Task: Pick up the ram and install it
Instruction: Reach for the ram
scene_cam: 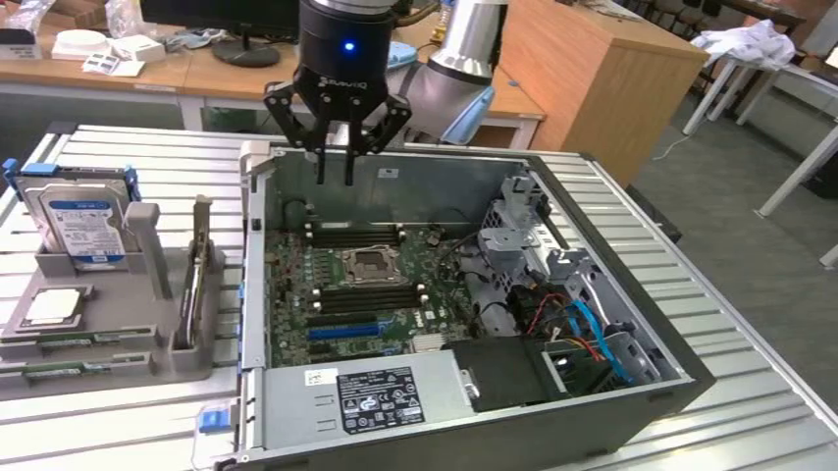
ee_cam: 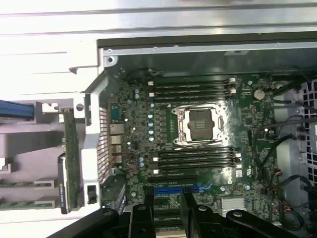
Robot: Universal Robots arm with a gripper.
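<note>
The ram (scene_cam: 196,280) is a thin green stick standing on edge in a grey holder (scene_cam: 131,353) on the table, at the exterior view's left of the open computer case (scene_cam: 615,392). From the wrist camera the ram (ee_cam: 71,153) appears at the lower left, in the holder. My gripper (scene_cam: 337,172) hangs above the case's back-left corner, well apart from the ram. Its fingers (ee_cam: 141,218) are open with nothing between them; the motherboard (ee_cam: 143,134) is seen through the gap. Black memory slots (ee_cam: 195,158) run on both sides of the processor socket (ee_cam: 200,124).
The holder also carries a blue-labelled hard drive (scene_cam: 81,221), a square silver processor (scene_cam: 53,306) and an upright expansion card. Inside the case sit a power supply (scene_cam: 373,397), a drive cage (scene_cam: 524,235) and blue and orange cables (scene_cam: 596,339). Desks and a wooden cabinet stand behind.
</note>
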